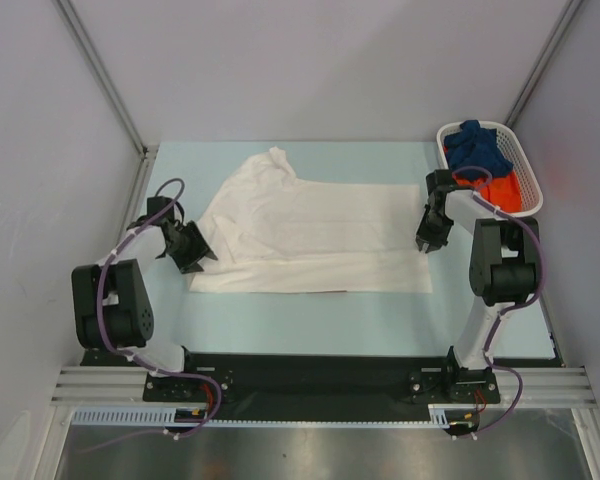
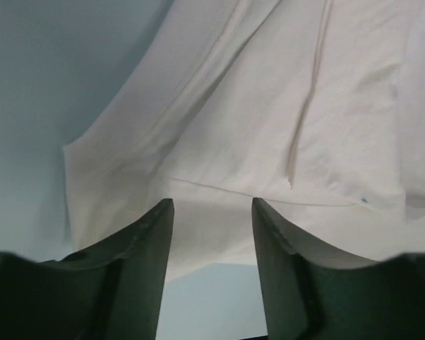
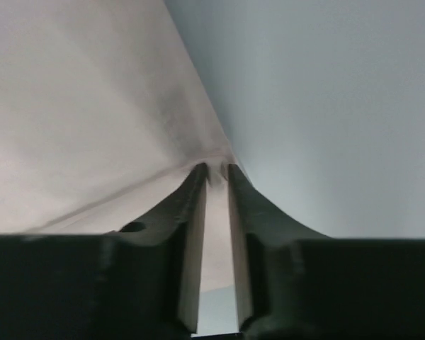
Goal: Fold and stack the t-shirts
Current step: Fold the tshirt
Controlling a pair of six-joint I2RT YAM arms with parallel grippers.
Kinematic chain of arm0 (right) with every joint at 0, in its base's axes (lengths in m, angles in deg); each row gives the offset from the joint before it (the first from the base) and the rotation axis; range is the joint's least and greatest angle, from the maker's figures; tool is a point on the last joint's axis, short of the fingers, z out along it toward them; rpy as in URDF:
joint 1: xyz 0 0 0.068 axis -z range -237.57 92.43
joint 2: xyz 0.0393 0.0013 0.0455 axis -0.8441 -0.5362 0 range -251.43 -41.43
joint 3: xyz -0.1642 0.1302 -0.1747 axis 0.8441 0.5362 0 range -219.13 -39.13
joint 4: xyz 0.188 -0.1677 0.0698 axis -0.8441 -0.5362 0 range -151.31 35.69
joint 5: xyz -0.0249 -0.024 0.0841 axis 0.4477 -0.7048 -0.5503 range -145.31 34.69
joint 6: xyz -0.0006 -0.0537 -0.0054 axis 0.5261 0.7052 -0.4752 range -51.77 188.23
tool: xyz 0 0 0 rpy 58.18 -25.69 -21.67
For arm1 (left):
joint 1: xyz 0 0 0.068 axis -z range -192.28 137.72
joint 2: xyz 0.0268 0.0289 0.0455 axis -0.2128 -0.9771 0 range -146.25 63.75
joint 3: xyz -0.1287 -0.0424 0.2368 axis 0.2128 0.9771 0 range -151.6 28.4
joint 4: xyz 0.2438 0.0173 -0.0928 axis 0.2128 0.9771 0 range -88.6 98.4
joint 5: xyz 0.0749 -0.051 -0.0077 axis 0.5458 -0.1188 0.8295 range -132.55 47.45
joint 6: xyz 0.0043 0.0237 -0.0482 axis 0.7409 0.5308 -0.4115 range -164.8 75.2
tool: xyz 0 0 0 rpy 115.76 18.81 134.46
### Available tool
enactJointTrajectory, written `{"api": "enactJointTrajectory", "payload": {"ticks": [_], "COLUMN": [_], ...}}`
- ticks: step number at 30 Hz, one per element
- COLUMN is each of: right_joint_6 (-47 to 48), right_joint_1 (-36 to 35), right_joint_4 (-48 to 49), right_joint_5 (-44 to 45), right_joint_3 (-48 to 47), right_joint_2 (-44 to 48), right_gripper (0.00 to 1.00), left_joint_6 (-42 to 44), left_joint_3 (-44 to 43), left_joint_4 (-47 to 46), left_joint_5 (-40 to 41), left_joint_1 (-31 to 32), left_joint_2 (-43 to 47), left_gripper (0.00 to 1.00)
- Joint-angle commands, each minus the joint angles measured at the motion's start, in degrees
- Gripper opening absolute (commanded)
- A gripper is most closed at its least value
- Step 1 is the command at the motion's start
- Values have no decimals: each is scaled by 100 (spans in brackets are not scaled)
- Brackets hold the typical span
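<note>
Left gripper [image 1: 192, 248] sits at the left edge of the white shirt [image 1: 310, 240], close to its near corner. Its jaws stand well apart, with the cloth's edge lying under the gap and nothing pinched. The right gripper [image 1: 428, 240] is at the shirt's right edge, also close to the near corner. Its fingers [image 3: 191, 212] stand only a narrow slit apart, the cloth's edge runs up to their tips and pale cloth shows in the slit, but whether they pinch it cannot be told. The pale blue table [image 1: 310, 325] bears the white shirt at its middle. That shirt lies spread flat and sideways, with a sleeve reaching to the far left and a straight edge on the right. A long crease runs from left to right just inside its near edge. A white basket [image 1: 532, 180] stands to the right of the shirt, beyond its far right corner and apart from the cloth. A crumpled blue shirt [image 1: 477, 148] fills the basket's far end, and an orange shirt [image 1: 505, 190] lies at its near end, both well to the right of the white one.
</note>
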Motion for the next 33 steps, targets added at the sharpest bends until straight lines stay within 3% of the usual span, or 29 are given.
{"api": "enactJointTrajectory", "payload": {"ticks": [1, 5, 6, 10, 14, 20, 25, 28, 33], "right_joint_6": [107, 300, 309, 458, 599, 432, 46, 123, 1020], "right_joint_1": [9, -18, -61, -299, -562, -1202, -2160, -2820, -3655], "right_joint_4": [2, -490, -551, -798, -395, 166, 1159, 2004, 1848], "right_joint_5": [473, 606, 615, 483, -227, -1212, -2301, -2269, -1557], "right_joint_3": [-268, -409, -409, -357, -94, -172, -585, -987, -2349], "right_joint_2": [-35, 412, 692, 1299, 1495, 1056, 529, 143, -657], "right_gripper": [28, 43, 53, 69, 68, 61, 68, 73, 75], "left_joint_6": [162, -187, -302, -734, -507, 117, 250, 224, -22], "left_joint_3": [-328, -162, -100, 321, 288, -37, -100, -82, -108], "left_joint_4": [158, 63, -17, -517, -493, 236, 211, 80, -193], "left_joint_5": [312, -143, -336, -1014, -910, 83, 76, -109, -232], "left_joint_1": [-10, 8, 17, 227, 210, 175, 9, -289, -651], "left_joint_2": [670, 1136, 1120, 961, 1093, 1532, 1515, 1471, 1331], "left_gripper": [56, 63, 59, 55, 56, 58, 59, 59, 58]}}
